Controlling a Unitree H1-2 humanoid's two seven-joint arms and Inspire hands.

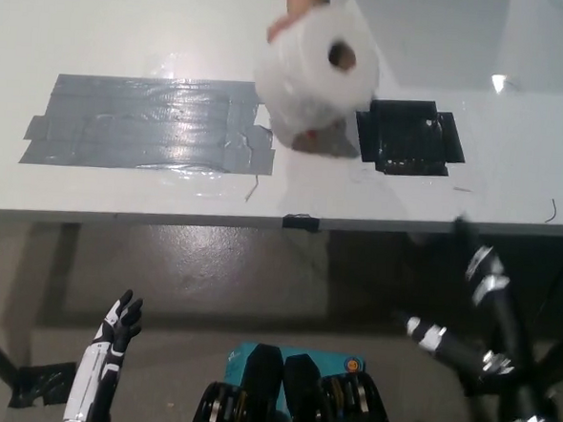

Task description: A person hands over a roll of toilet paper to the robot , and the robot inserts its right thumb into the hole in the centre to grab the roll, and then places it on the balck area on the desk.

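A white roll of toilet paper (316, 79) is held above the desk by a person's hand (302, 4) reaching in from the top edge; its centre hole faces me. Just right of it lies the black area (407, 136) on the white desk (178, 32). My black right hand (472, 299) is raised below the desk's front edge at the lower right, open, blurred, apart from the roll. My white left hand (113, 339) rests low at the lower left, fingers apart, holding nothing.
A large grey tape patch (143, 123) covers the desk's left half. The desk's front edge (281, 221) runs across the middle of the picture, with brown floor below it.
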